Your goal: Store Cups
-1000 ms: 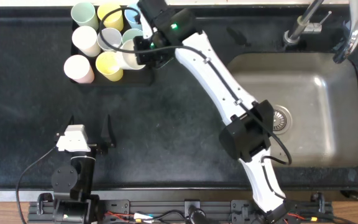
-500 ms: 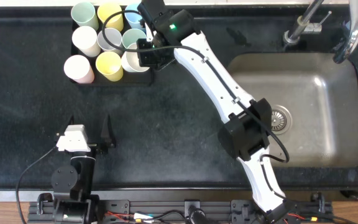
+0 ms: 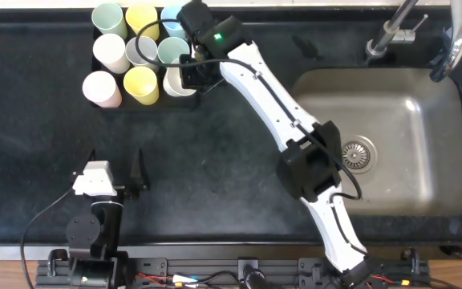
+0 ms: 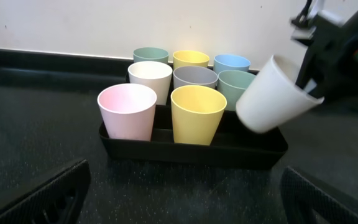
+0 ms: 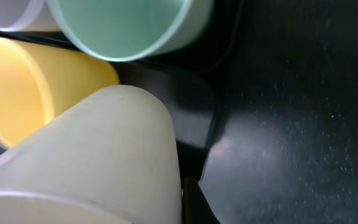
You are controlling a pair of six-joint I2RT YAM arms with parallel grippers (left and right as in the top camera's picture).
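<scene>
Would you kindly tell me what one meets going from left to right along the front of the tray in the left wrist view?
pink cup → yellow cup → white cup, tilted → right gripper holding it

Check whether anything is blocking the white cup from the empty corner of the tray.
Nothing visible does. The white cup, tilted in the right gripper, hangs over the tray's free corner slot, beside the front yellow cup and a green cup.
</scene>
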